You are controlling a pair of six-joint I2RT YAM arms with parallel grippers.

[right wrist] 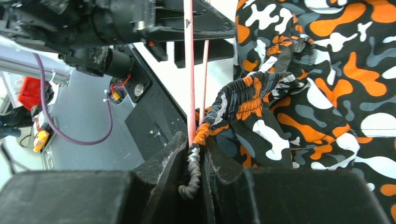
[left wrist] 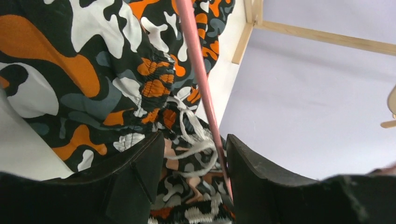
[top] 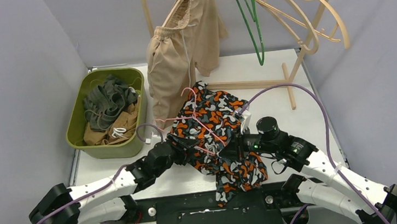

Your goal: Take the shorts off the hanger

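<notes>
Working the camo shorts off the pink hanger, near the table's 6 o'clock edge: my right gripper is clamped on the gathered waistband, and my left gripper stands parted astride the hanger wire and drawstring. Next, I judge, the left must pinch the wire alone and draw it toward 9 o'clock. Cloth hides how much hanger sits inside the waist. Beige shorts hang at 12 o'clock.

4 prs shorts, 1 bin, 1 rack
</notes>
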